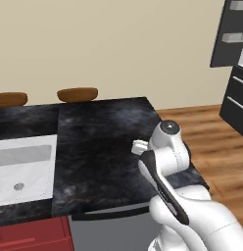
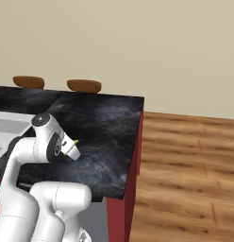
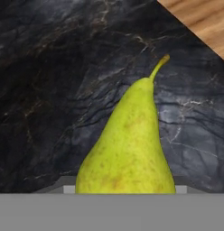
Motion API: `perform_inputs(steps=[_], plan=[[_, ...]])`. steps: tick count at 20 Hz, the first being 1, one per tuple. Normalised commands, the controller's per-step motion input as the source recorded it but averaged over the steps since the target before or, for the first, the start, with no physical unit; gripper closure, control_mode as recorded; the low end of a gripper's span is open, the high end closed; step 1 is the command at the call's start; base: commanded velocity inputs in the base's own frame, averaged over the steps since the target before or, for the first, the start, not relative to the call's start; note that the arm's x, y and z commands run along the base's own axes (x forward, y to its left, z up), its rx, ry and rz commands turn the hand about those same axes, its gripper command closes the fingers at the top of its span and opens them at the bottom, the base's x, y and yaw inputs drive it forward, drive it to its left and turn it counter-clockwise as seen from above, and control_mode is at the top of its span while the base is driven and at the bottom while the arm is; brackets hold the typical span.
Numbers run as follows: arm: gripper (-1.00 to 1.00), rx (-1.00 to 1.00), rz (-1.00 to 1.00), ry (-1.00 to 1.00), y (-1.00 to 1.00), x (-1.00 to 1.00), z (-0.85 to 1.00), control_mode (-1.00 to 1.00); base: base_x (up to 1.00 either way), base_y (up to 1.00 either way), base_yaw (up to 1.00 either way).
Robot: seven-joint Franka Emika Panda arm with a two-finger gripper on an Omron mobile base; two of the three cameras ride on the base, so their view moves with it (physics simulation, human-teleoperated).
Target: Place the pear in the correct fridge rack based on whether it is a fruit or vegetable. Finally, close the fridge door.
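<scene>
The pear (image 3: 129, 144) is yellow-green with a curved stem and sits close in the hand view, over the black marble counter (image 3: 50, 90). My gripper (image 2: 71, 150) hangs above the counter's right part and is shut on the pear. In the right base view only a small part of the pear pokes out beside the hand. The fingertips show on both sides of the pear. The fridge door (image 1: 230, 34) stands open at the far upper right, dark grey with clear bins on its inner face, well away from the gripper across the wooden floor.
A white sink (image 1: 23, 169) is set into the counter (image 1: 104, 142) at the left. Two brown stool tops (image 1: 77, 93) stand behind the counter. Dark lower drawers (image 1: 236, 100) sit below the fridge door. Wooden floor (image 2: 185, 160) lies to the right.
</scene>
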Motion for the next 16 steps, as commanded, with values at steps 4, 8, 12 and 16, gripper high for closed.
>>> perform_inputs(steps=[4,8,12,16], plan=[[1.00,0.00,0.00,0.00,0.00,0.00,0.00,-1.00,0.00,0.00,0.00],[1.00,0.02,-0.02,-0.04,-0.19,-0.22,-0.15,-1.00,0.00,0.00,0.00],[1.00,0.04,-0.05,-0.10,-0.32,-0.28,-0.18,1.00,-0.19,-0.48,-0.07],[1.00,0.00,0.00,0.00,0.00,0.00,0.00,1.00,-0.09,-1.00,-0.22]])
